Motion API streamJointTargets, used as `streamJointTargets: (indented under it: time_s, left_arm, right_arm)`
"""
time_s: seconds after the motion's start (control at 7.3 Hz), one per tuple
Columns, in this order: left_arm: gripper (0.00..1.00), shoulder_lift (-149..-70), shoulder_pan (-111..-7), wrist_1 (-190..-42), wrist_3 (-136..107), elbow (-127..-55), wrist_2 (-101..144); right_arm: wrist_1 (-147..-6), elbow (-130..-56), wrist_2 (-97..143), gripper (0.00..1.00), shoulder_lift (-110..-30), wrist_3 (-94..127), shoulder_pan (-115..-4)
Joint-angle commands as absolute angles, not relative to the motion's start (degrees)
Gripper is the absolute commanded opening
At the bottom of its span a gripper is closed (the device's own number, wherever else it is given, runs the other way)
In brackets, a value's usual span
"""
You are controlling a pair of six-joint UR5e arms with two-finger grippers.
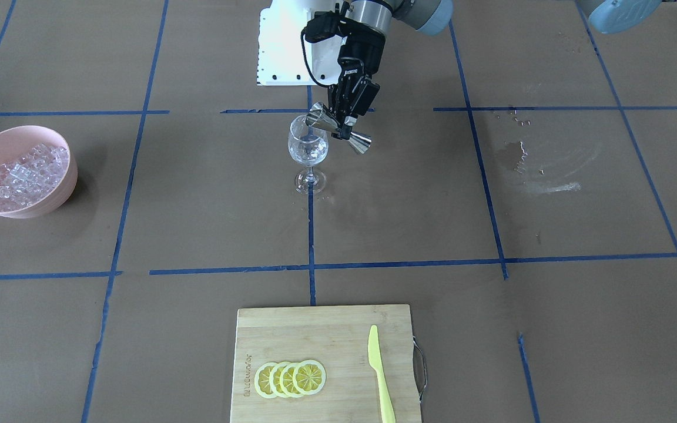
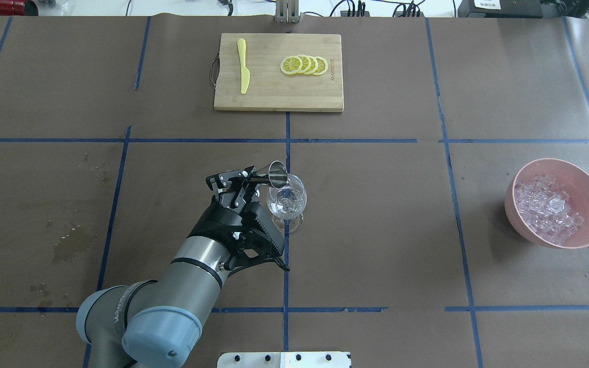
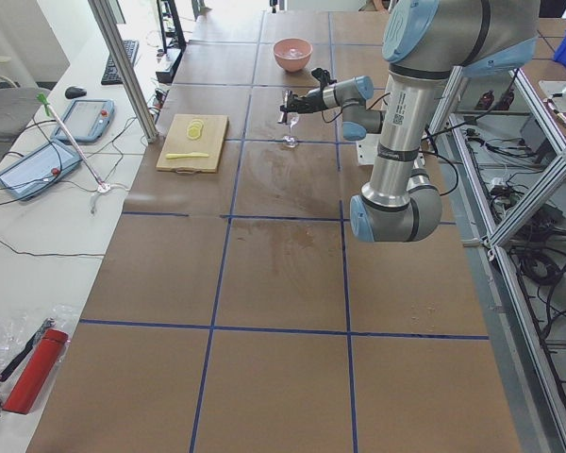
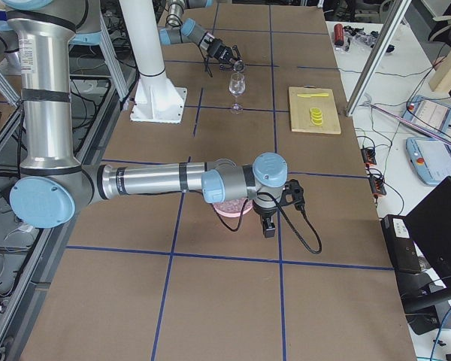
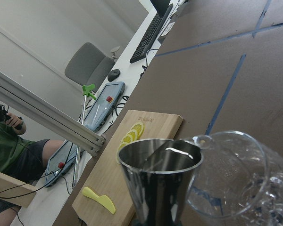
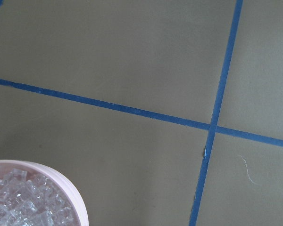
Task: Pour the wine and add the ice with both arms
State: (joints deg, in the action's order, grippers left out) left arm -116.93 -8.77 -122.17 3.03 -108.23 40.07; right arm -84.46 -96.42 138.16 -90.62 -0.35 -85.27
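Note:
My left gripper (image 2: 250,177) is shut on a steel jigger (image 2: 274,174) and holds it tilted, its mouth at the rim of the clear stemmed wine glass (image 2: 287,202) that stands mid-table. The front view shows the same: the gripper (image 1: 341,121), the jigger (image 1: 338,127) and the glass (image 1: 308,147). In the left wrist view the jigger (image 5: 160,179) sits beside the glass (image 5: 236,174). The ice (image 2: 547,207) fills a pink bowl (image 2: 583,185) far to the right. My right gripper (image 4: 267,224) shows only in the right side view, near the bowl; I cannot tell its state. The right wrist view shows the ice (image 6: 23,205).
A wooden cutting board (image 2: 264,92) at the far edge carries lemon slices (image 2: 304,65) and a yellow knife (image 2: 243,71). Wet stains (image 2: 69,245) mark the brown paper on the left. The white base block (image 2: 284,359) is at the near edge.

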Motion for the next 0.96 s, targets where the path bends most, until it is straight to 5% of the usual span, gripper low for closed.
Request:
streamJointTargets:
  time_s: [0.0, 0.82]
  left_arm:
    - [0.0, -117.0, -9.4, -117.2, 6.6, -110.2, 40.1]
    - [0.0, -119.7, -9.5, -103.8, 17.9, -111.7, 40.1]
  right_arm:
    - [-84.5, -96.4, 138.2, 1.0, -90.6, -0.3, -85.2]
    - [-84.5, -96.2, 138.2, 1.0, -90.6, -0.4, -85.0]
